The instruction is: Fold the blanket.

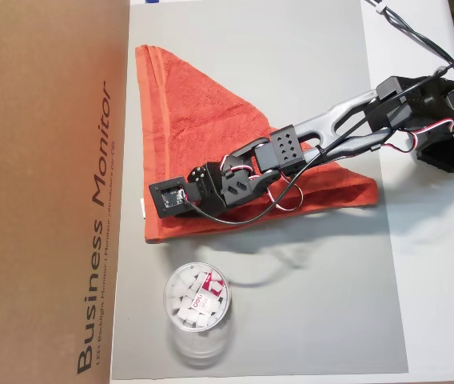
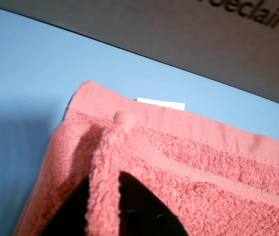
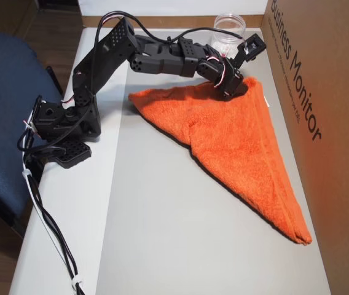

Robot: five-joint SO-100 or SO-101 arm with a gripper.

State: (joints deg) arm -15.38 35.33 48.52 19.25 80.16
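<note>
The blanket (image 1: 187, 112) is an orange-red terry towel lying folded into a triangle on the grey mat (image 1: 307, 304); it also shows in the other overhead view (image 3: 242, 141). My gripper (image 1: 191, 210) is down on the towel's corner nearest the cardboard box and the cup, as an overhead view shows (image 3: 231, 91). In the wrist view my gripper (image 2: 105, 196) is shut on a raised ridge of towel (image 2: 203, 162) that stands between the two black fingers (image 2: 144, 211). The small white tag (image 2: 160, 104) sticks out at the hem just beyond.
A tall cardboard box (image 1: 43, 192) marked "Business Monitor" stands along the mat's edge beside the towel. A clear cup (image 1: 197, 308) holding white pieces stands close to the gripped corner. The arm's base (image 3: 64, 129) sits at the table's edge near a blue chair (image 3: 8, 92).
</note>
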